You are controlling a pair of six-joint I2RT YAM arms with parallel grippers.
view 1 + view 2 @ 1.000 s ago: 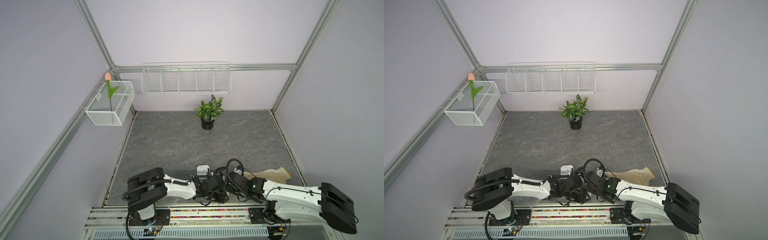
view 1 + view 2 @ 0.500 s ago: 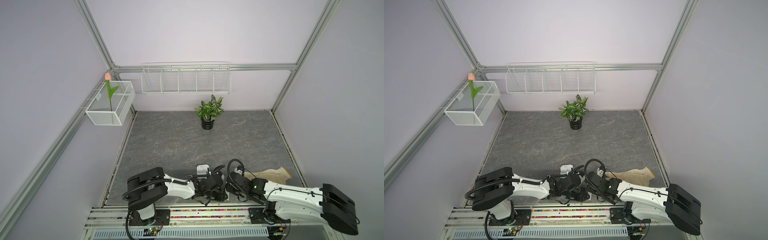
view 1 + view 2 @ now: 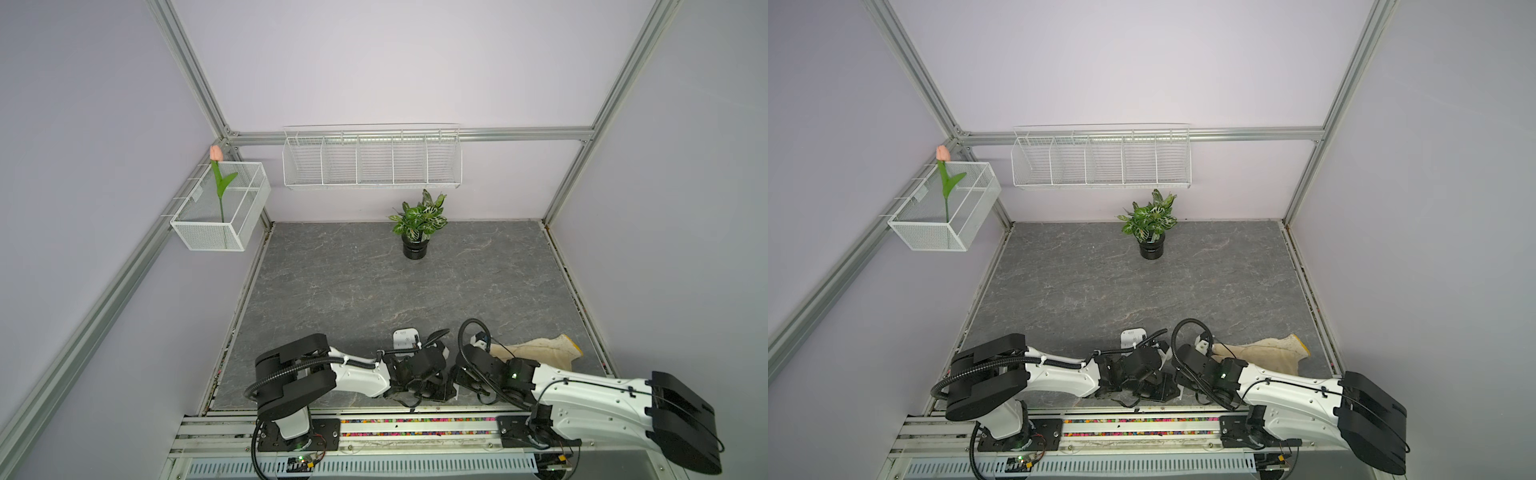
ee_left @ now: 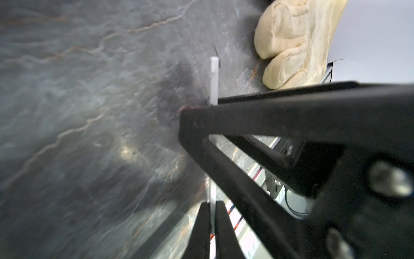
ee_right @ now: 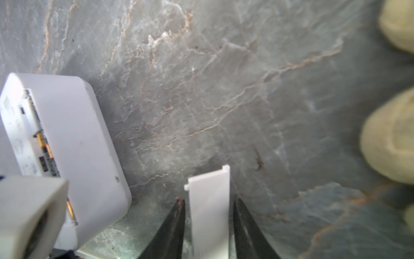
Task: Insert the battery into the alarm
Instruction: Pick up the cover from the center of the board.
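Note:
The white alarm (image 3: 406, 338) lies back-up on the grey table, just beyond where both arms' ends meet near the front edge. In the right wrist view the alarm (image 5: 67, 139) has its compartment uncovered, and a gold-and-black battery (image 5: 44, 146) lies inside it. A thin flat white plastic strip (image 5: 209, 213) stands between the two grippers. My left gripper (image 4: 211, 204) is shut on this strip (image 4: 214, 85), seen edge-on. My right gripper (image 5: 208, 200) is open, with a gap between the strip and each finger.
A beige work glove (image 3: 536, 351) lies on the table just beyond the right arm, close to the right wrist. A potted plant (image 3: 417, 226) stands at the back. Wire baskets (image 3: 372, 160) hang on the walls. The table's front rail (image 3: 415, 422) runs directly below the grippers.
My left gripper's jaws have closed onto the white strip and the right gripper's jaws have spread off it. Both arms have stayed almost in place at the front edge.

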